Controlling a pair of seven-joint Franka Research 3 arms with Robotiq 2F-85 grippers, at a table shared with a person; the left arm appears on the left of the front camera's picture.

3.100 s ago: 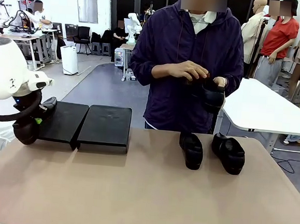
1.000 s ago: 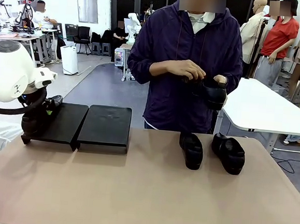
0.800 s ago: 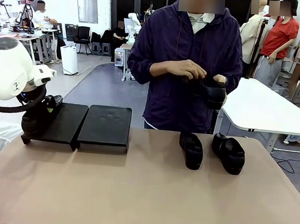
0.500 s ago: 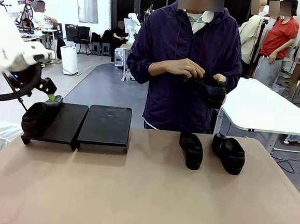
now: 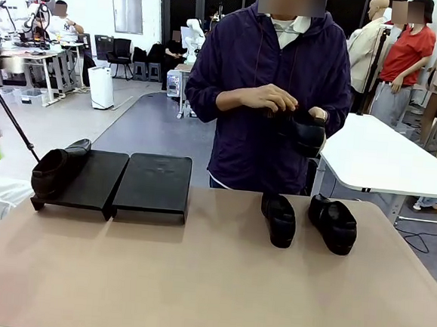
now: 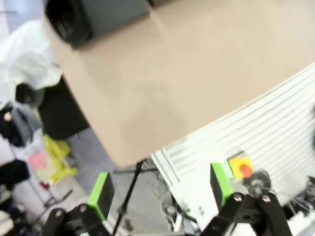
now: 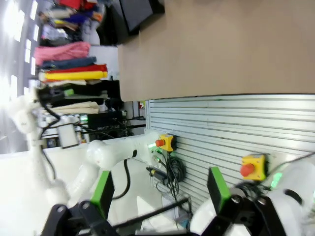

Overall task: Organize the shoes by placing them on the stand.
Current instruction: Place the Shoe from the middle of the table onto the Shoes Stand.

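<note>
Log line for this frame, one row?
stand: one shoe, left platform | table: two shoes | person's hands: fourth shoe | left gripper: open | right gripper: open

No legible text, labels, brands or numbers anywhere.

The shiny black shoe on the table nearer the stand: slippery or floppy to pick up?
That shoe looks glossy, so a grip might slip on its upper. Its thick sole probably keeps it stiff. Sitting flat on the table, it would likely slide rather than tip if pushed.
</note>
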